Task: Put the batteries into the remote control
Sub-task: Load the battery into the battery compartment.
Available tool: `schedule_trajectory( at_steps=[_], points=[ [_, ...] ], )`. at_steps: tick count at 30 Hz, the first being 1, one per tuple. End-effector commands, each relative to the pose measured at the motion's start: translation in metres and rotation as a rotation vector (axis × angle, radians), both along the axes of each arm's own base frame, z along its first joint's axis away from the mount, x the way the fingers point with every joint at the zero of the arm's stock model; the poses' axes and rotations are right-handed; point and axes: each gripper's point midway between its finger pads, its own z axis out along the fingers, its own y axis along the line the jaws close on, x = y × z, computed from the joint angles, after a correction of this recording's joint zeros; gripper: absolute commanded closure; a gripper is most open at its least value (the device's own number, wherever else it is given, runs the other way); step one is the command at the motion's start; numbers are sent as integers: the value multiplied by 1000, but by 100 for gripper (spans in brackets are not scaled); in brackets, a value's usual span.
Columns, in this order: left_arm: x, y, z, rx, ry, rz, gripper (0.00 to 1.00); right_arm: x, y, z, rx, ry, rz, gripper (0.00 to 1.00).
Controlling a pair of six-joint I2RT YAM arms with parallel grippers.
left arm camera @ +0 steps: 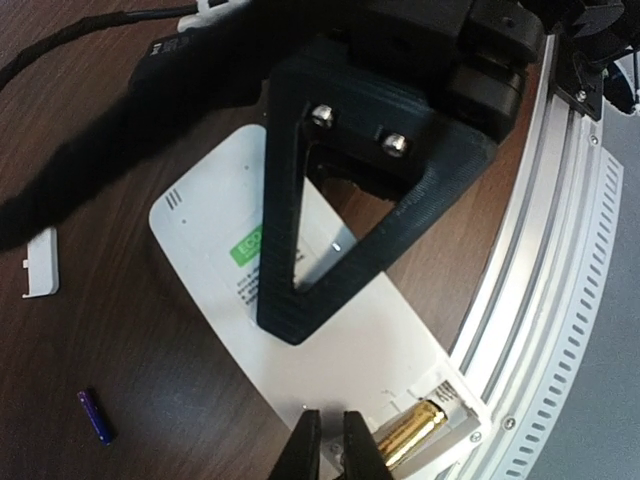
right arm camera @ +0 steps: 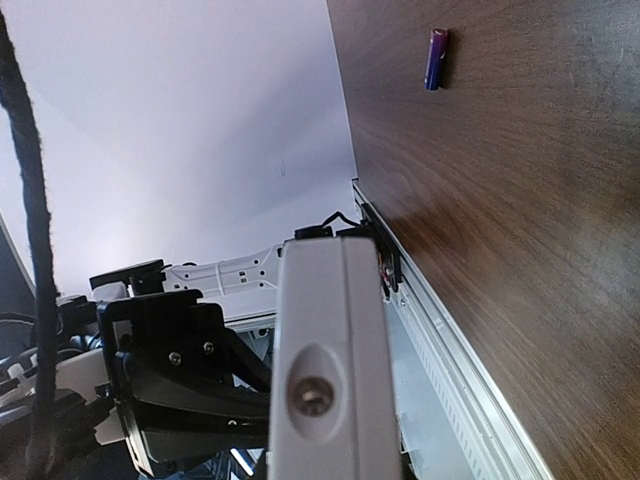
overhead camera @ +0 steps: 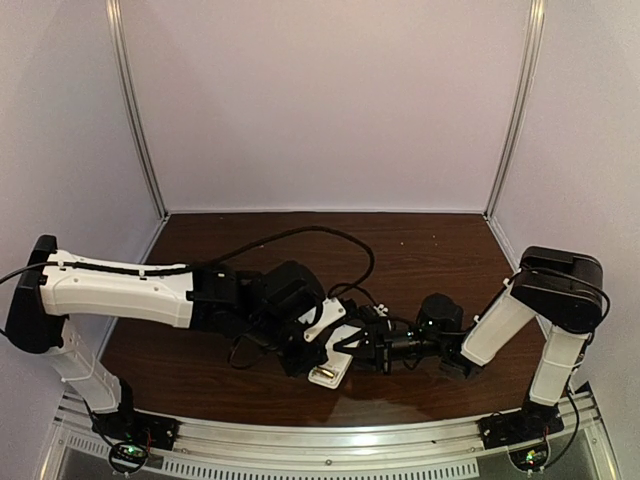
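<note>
Over tabletop (overhead camera: 430, 250), left arm (overhead camera: 120, 290) stretches, seemingly touching remote (left arm camera: 370, 350).

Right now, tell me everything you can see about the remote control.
The remote control is a slim white plastic handset held back-up above the dark wooden table near its front rail. Its back bears a green label and three slits at the far end. The battery bay at the near end is uncovered, with a gold battery in it. The right gripper appears to clamp it, one dark finger across the back; the left gripper sits at the bay.
</note>
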Motion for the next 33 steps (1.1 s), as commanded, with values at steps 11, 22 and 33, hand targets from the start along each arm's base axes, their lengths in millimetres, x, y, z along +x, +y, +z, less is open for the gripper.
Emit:
schedule_trajectory(
  at_steps=[11,22,33],
  points=[
    [30,24,39,-109,-48,187,66,-3,-9,90,331,-264,-16,100],
    [-8,25,55,-214,-99,-105,44,-4,-7,93,339,-267,-7,100],
    [-17,21,34,-244,34,-39,70,-3,-7,95,338,-271,-10,100]
  ],
)
